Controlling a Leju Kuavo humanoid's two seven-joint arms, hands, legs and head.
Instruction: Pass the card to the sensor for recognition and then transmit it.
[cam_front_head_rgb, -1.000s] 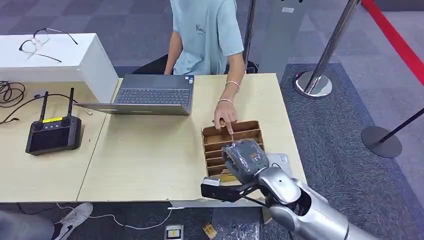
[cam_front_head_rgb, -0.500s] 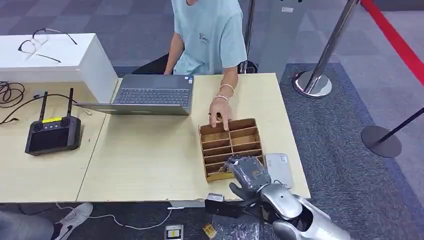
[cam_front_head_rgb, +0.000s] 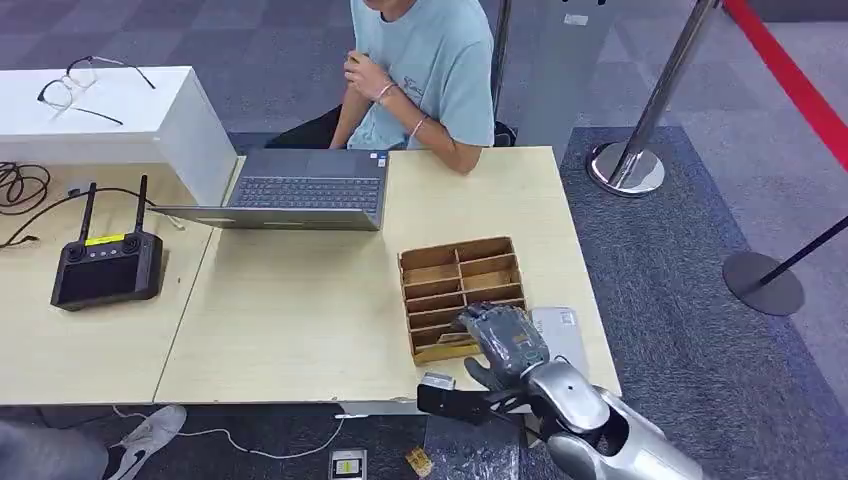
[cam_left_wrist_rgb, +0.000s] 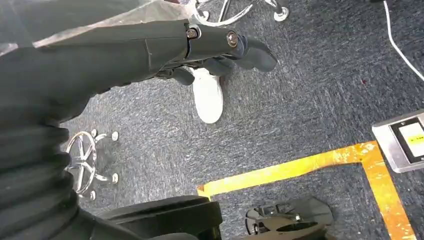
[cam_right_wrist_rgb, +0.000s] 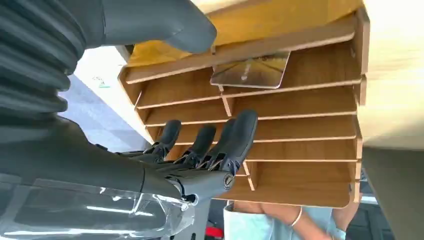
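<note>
A wooden tray (cam_front_head_rgb: 461, 262) sits near the table's (cam_front_head_rgb: 300, 320) front right corner. The right hand (cam_front_head_rgb: 497, 340) hovers over the tray's front edge, fingers (cam_right_wrist_rgb: 235, 140) apart, holding nothing. The card (cam_right_wrist_rgb: 251, 71) lies in the tray's front compartment; the left hand (cam_left_wrist_rgb: 215, 47) hangs over the floor, its grip indiscernible.

Wooden table (cam_front_head_rgb: 300, 310), laptop (cam_front_head_rgb: 300, 190), slotted wooden tray (cam_front_head_rgb: 460, 290), black controller (cam_front_head_rgb: 105, 268), white box (cam_front_head_rgb: 130, 125)

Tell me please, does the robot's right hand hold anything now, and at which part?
Nothing is held. The right hand is empty, its fingers stretched out over the wooden organizer; the card lies in a slot, apart from them.
</note>
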